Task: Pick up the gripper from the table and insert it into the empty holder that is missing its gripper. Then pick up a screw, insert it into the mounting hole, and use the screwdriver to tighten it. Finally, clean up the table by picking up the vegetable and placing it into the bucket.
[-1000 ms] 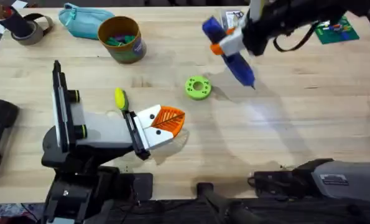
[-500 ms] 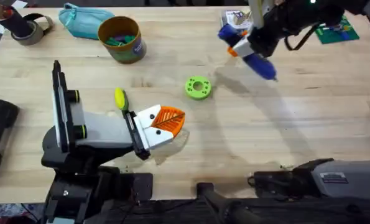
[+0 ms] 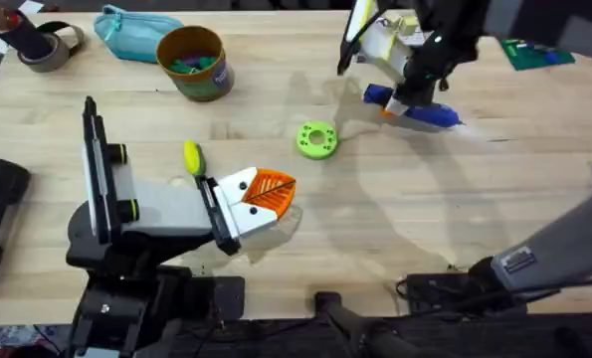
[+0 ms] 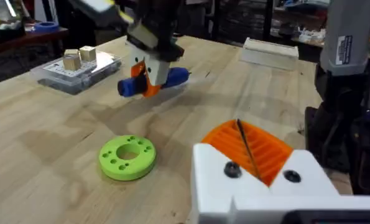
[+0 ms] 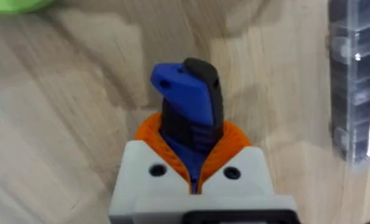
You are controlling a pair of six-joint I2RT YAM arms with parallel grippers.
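Both arms are black, with white labels on the right arm's links. The left gripper has a white body, two dark screws on its face and orange ribbed fingers. The right gripper is built alike: white housing, two dark screws, orange ribbed pads.

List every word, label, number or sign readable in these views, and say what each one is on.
No text can be read.
White label on the right arm near its base: print too blurred.
The same kind of label on that arm in the left wrist view: too small.
Green card at the table's far right: markings illegible.
Clear plastic box: no legible print.
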